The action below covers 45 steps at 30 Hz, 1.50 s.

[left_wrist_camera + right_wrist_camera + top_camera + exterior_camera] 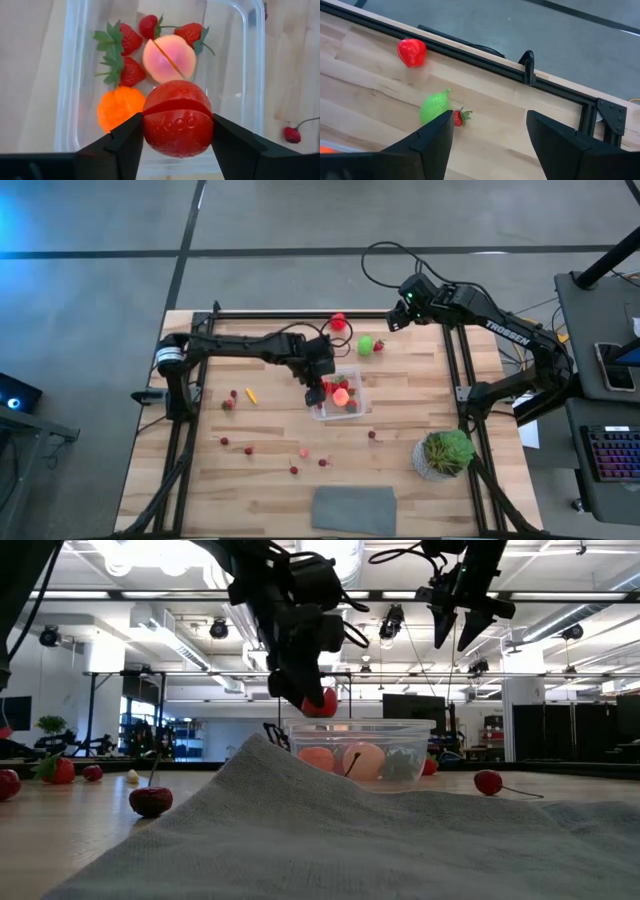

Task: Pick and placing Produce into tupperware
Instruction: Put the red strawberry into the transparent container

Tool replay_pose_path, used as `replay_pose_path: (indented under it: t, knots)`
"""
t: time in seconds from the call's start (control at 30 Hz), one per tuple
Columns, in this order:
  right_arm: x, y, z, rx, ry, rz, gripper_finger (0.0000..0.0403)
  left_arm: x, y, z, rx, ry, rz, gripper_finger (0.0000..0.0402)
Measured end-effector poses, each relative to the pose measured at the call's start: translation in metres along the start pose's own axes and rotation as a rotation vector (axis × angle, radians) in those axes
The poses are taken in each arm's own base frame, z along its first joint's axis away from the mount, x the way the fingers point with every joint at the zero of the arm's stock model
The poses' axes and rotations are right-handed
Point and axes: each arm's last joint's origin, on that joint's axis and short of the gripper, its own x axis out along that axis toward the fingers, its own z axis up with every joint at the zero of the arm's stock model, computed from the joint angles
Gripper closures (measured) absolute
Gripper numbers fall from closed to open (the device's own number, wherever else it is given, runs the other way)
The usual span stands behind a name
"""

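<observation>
The clear tupperware stands mid-table and holds strawberries, a pink peach and an orange piece. My left gripper hangs over the tub's left side, shut on a round red fruit. My right gripper is open and high above the table's far edge, holding nothing. Below it on the wood lie a red piece, a green piece and a small strawberry. My left gripper pinches the red fruit's two opposite sides between its two fingers, at about the fruit's widest part. The fingers slant steeply down from the table's left. The fruit hangs clear above the tupperware's rim, over the produce inside.
Small dark red berries and a tiny orange piece are scattered over the table's left and near parts. A potted plant stands near right and a grey cloth lies at the near edge.
</observation>
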Motion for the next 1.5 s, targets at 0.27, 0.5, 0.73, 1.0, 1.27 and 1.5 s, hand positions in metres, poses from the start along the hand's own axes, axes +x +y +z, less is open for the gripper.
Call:
replay_pose_path:
  t: [0.27,0.5,0.73,1.0,1.27,1.5]
  knots:
    - [0.005,0.002,-0.005,-0.007,0.05,0.059,0.0144,0.006,-0.002,-0.008,-0.059,0.032,-0.004,0.0118]
    - [0.028,0.006,-0.025,0.05,0.192,0.147,0.0136,-0.013,-0.004,-0.007,-0.051,-0.001,0.079,0.0078]
    - [0.064,0.012,-0.049,0.173,0.245,0.237,0.0147,-0.079,-0.009,-0.012,-0.06,-0.192,0.369,0.0077]
    - [0.113,0.014,-0.074,0.247,0.297,0.179,0.0172,-0.148,-0.022,-0.026,-0.133,-0.408,0.391,0.0077]
    - [0.154,0.022,-0.078,0.224,0.368,0.057,0.0198,-0.18,-0.029,-0.039,-0.177,-0.499,0.368,0.0077]
    - [0.173,0.036,-0.063,0.15,0.368,0.044,0.0204,-0.177,-0.027,-0.048,-0.189,-0.476,0.39,0.0077]
